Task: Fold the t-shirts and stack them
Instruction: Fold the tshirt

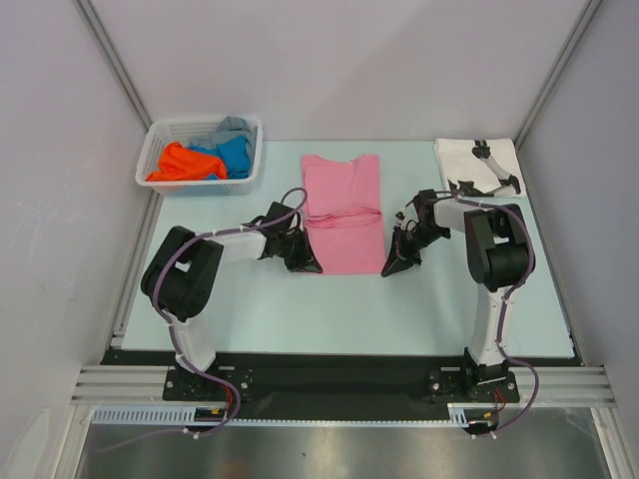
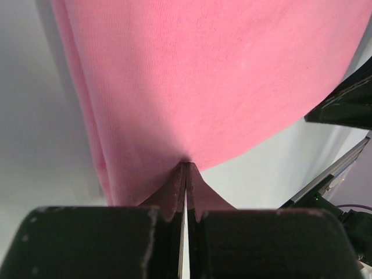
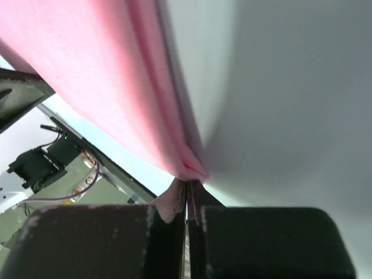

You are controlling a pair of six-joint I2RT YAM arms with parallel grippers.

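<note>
With left end effector (image 2: 186, 174) and right end effector (image 3: 187, 189) clenched on near corners of plain pink cloth t-shirt (image 1: 342, 205): open together, hem laid flat toward near edge of desk (image 1: 240, 309).

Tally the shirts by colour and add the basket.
Pink shirt: 1
White shirt: 1
Orange shirt: 1
Blue shirt: 1
Grey shirt: 1
Basket: 1
Total: 6
</note>
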